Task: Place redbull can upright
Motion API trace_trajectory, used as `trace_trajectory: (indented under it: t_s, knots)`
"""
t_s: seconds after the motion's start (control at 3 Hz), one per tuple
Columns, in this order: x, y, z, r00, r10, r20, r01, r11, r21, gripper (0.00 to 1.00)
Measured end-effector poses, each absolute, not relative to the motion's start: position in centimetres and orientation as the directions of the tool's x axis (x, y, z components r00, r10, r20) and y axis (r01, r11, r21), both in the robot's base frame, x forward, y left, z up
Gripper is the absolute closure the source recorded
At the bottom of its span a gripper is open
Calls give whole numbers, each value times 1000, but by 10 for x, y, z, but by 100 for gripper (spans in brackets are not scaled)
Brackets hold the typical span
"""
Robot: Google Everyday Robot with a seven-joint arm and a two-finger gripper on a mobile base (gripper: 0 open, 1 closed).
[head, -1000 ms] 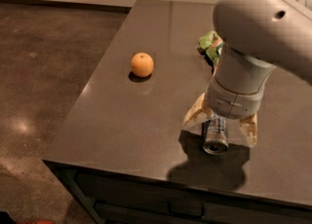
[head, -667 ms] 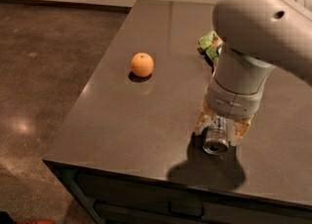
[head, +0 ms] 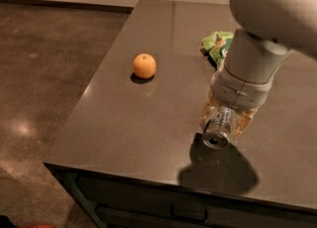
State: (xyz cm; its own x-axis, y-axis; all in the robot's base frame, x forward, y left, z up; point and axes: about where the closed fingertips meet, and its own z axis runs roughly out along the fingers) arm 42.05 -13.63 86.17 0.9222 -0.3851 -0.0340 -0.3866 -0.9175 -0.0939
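Spanning most of the frame, the dark table (head: pixel 124 138) bears everything. At lower right the gripper (head: pixel 225 122) clamps its jaws on the redbull can (head: pixel 216 137), which lies tilted, likely so it can be stood upright. The orange (head: pixel 144 66) sits apart at upper left.

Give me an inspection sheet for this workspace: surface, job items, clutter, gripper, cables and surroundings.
Surface: dark glossy table, seen from its front corner.
Job's things: redbull can, not upright, silver top facing the camera, held by the gripper.
Clutter: orange toward the picture's left, standing apart; green packet farther back, partly hidden by the arm.
Gripper: gripper near the table's front edge, fingers closed on the can's sides.
Cables: nothing seen.
Surroundings: brown polished floor beside the table.
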Motion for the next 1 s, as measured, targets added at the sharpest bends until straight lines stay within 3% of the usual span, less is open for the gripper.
trace_trajectory:
  t_s: [0.33, 1.0]
  knots:
    - [429, -132, 884, 868, -489, -87, -495, -838, -227, 100]
    - [441, -123, 930, 701, -679, -218, -691, -572, -442, 100]
